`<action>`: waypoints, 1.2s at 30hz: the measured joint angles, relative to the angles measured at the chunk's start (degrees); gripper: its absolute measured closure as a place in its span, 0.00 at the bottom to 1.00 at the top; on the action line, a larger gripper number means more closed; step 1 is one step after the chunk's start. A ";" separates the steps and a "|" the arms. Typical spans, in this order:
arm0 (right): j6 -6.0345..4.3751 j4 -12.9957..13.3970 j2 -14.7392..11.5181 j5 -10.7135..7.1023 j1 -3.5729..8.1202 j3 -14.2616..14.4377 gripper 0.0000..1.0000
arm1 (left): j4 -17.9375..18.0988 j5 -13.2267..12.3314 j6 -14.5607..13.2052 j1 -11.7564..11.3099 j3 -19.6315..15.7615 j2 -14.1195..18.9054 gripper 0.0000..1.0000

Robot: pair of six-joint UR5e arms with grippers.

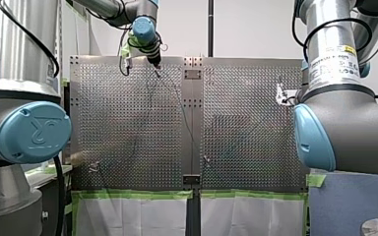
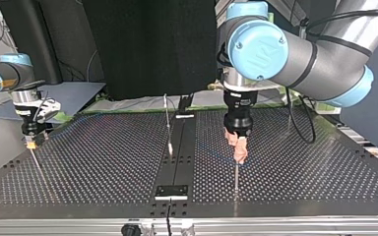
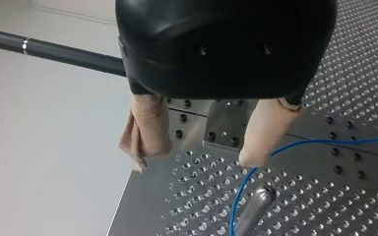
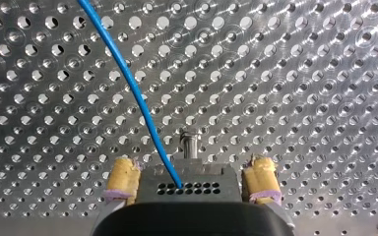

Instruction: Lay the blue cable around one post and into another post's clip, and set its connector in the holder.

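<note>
Left gripper (image 3: pixel 197 158): beige-padded fingers (image 3: pixel 263 135) apart, clamped on nothing, hanging low over the far end of the perforated table (image 2: pixel 103 162) as the front view gives it. Right gripper (image 4: pixel 193 164): yellow pads spread wide, likewise gripping nothing, low near that table's right-hand edge in the same view. Two slim uprights entered: first post (image 3: pixel 256 206) just ahead of the left gripper, second post (image 4: pixel 191 142) just ahead of the right gripper. Thin blue cable (image 4: pixel 138 93): slack on the table, passing between the right gripper's spread fingers unpinched; in the left wrist view, curving close beside the first post, touching or merely near not determinable. No connector, clip or holder made out in any view. Standing of the task, by estimate: routing at most part-laid beside the first post; seating in a clip and placing of the connector both outstanding, with a fresh grasp of the cable probably required beforehand.
</note>
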State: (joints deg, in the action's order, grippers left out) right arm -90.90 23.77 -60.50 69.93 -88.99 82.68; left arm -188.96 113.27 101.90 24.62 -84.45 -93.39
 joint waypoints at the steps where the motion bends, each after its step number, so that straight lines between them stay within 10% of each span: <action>1: 0.00 0.01 0.00 0.00 0.00 0.00 0.01 | 0.00 -0.01 -0.64 0.00 0.00 -0.01 0.00; 22: 0.00 -0.22 -0.03 -0.05 0.15 -0.02 0.01 | 0.16 -4.91 -11.60 0.11 0.00 -0.06 0.00; 36: 0.00 -0.30 -0.03 -0.05 0.20 -0.02 0.01 | -0.34 -2.65 -15.60 -0.06 -0.01 -0.06 0.00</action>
State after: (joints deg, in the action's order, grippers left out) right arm -90.90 23.47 -60.53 69.88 -88.80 82.66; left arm -189.30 110.61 86.30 24.56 -84.46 -93.45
